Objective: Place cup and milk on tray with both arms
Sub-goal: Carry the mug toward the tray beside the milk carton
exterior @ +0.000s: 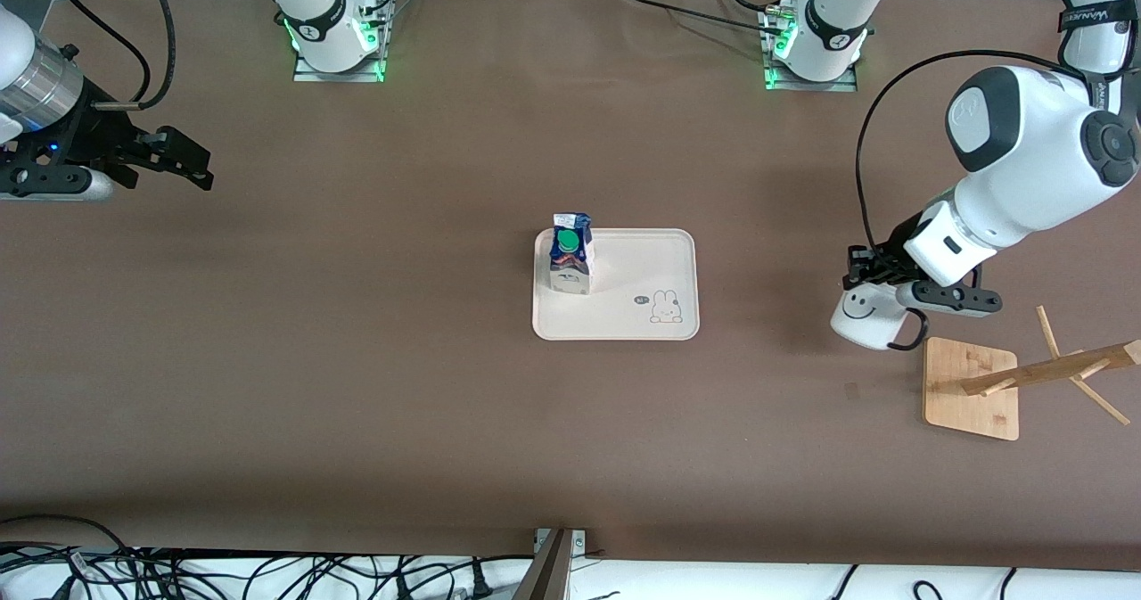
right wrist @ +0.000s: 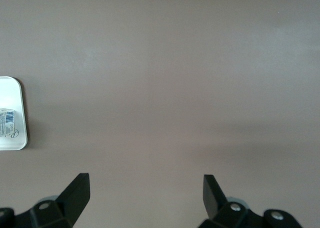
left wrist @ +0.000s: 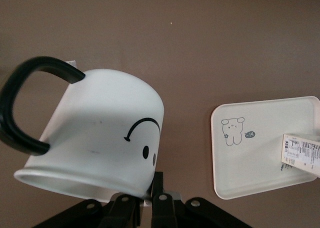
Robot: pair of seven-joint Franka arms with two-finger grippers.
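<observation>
Left gripper (exterior: 869,281) clamps cup (exterior: 866,316) mid-air beside wooden rack (exterior: 972,389) | right gripper (exterior: 183,161) wide, waiting | milk (exterior: 570,254) stands on tray (exterior: 642,266)

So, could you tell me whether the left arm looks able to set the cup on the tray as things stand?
Probably yes. The left gripper holds the cup above bare table, toward the left arm's end. The tray half facing it is free; the milk stands at the other end.

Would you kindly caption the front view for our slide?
Milk on tray; left end effector holds the cup above the table.
</observation>
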